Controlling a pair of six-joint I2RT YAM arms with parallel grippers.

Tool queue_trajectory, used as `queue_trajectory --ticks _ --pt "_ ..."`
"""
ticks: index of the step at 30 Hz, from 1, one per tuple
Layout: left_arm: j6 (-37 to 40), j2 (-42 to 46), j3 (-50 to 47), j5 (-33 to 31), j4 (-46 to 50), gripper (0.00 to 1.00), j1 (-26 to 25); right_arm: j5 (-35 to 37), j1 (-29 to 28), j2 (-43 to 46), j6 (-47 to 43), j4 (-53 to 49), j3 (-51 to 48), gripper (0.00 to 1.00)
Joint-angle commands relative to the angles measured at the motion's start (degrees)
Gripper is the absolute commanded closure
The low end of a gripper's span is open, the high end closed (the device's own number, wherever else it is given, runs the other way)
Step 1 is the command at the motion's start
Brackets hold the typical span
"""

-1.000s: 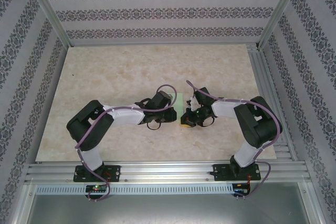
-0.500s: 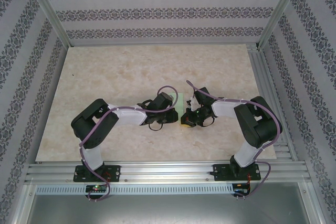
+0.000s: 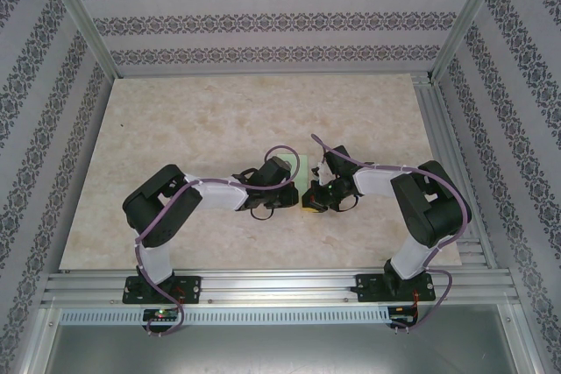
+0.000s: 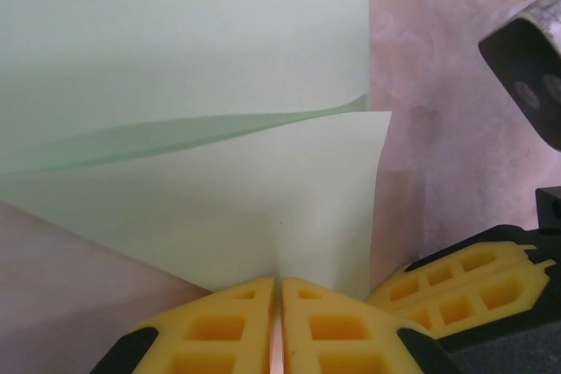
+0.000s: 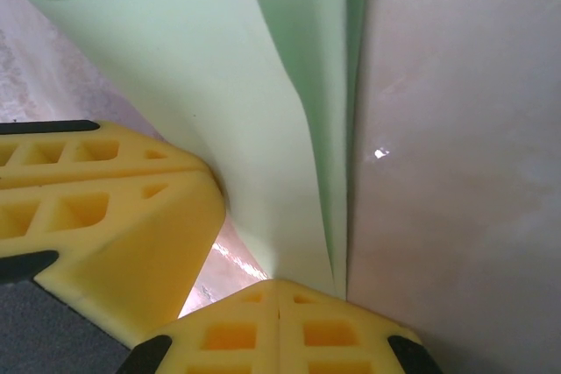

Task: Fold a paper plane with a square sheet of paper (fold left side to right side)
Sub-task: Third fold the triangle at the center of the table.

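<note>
Right, the left gripper (image 4: 280,297) sits at the bottom centre of its wrist view. Its two yellow pads are close but not pressed together, and the near edge of the square sheet of paper (image 4: 263,208) runs straight into the gap between them. I read that as not yet a pinch on the paper. The right gripper (image 5: 279,293) also sits at the bottom centre of its own view: pads closed, with a lifted green layer tapering down into the join. Each camera also catches the other gripper's yellow fingers just beside its own, so the two are close together on the same edge.

Moving outward, the sheet fills the upper left of both wrist views. One layer lies flat on the marble-patterned table (image 3: 219,111), and a raised flap bows above it in a soft curve. From overhead, the paper is a small pale green patch at mid-frame, tucked between the two wrists and mostly covered by them.

I expect this sheet to handle as nearly weightless and very limp. It sags and billows rather than holding a line, and it will probably take any stray crease for good. It could also slide out of smooth pads or tear if the arms pull apart. I would keep my hold right at the edge, near the corners, and carry both sides over evenly.
</note>
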State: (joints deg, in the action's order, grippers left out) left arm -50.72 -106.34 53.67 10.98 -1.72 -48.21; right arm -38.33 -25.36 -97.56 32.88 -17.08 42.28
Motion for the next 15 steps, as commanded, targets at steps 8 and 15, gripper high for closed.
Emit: queue_trajectory --ticks 8,15 --pt "2.08 -0.36 2.08 -10.89 5.01 0.87 1.57 10.29 0.47 -3.34 -1.17 -7.50 -2.38 1.00" --pt "4.43 -0.95 2.14 -11.51 4.97 0.87 5.48 10.46 0.49 -3.00 -1.33 -7.83 -2.53 1.00"
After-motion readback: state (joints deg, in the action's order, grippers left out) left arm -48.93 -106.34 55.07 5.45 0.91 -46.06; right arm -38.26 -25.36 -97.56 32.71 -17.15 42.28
